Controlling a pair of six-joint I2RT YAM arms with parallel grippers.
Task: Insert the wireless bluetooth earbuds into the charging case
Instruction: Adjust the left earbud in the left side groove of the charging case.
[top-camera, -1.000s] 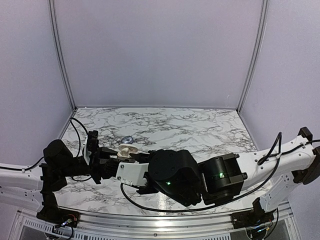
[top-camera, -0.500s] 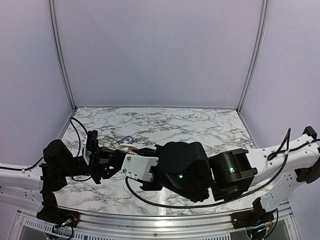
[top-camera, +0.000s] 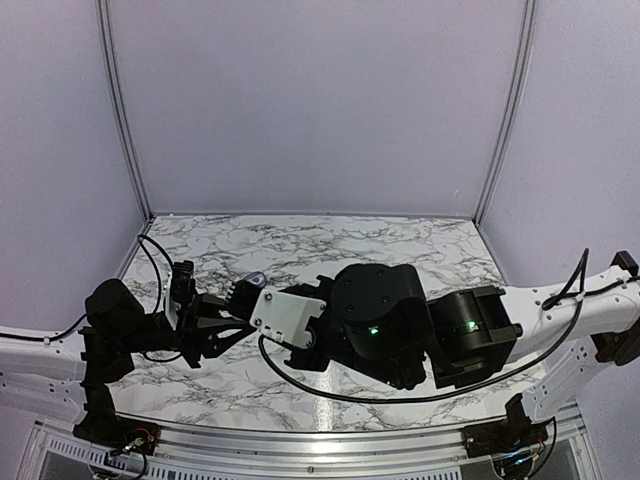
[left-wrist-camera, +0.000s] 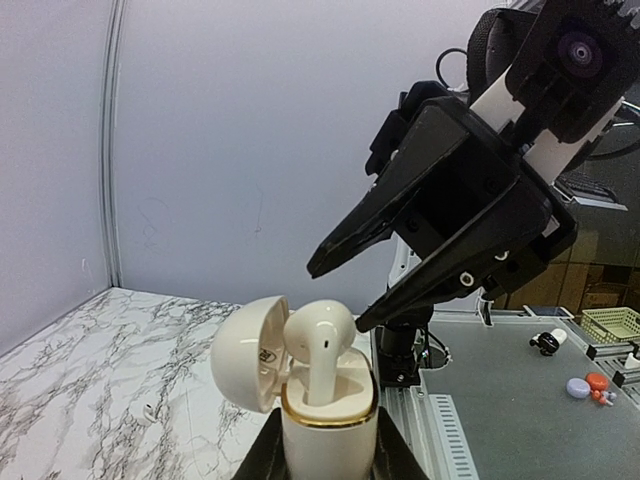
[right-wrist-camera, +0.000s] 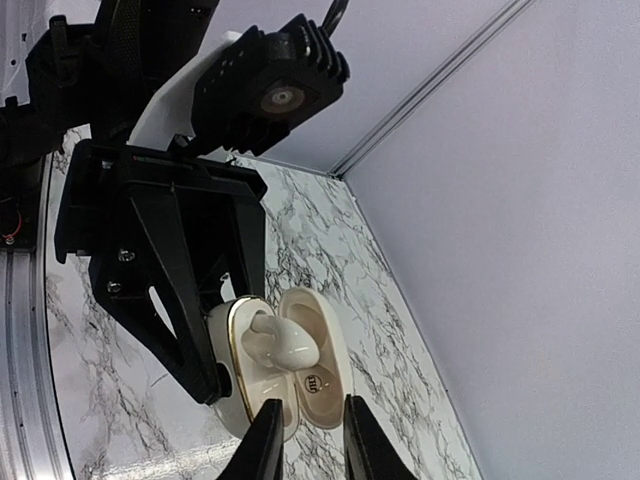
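The charging case (left-wrist-camera: 330, 420) is held off the surface (top-camera: 400, 260), pinched upright at its lower body by the left gripper (left-wrist-camera: 328, 450), with its lid swung open to one side. One earbud (left-wrist-camera: 318, 335) is seen standing in the case, stem down in a well, its rounded head rising above the gold rim. The right gripper (right-wrist-camera: 308, 425) hangs just beside and above the earbud with its jaws nearly shut and nothing between them; no contact with the earbud is seen.

The step in hand is judged to be the seating of the first earbud: it has been set in its well, but how deep it sits cannot be settled from these views. A small pale speck (left-wrist-camera: 148, 410) is seen lying on the surface beyond the case; it may be the second earbud, though it is too small to tell.

For the next move, the case should be kept steady and upright by the left gripper. The standing earbud could be nudged down gently if it is not home. The other earbud would then have to be found, pinched lightly and lined up over the free well.
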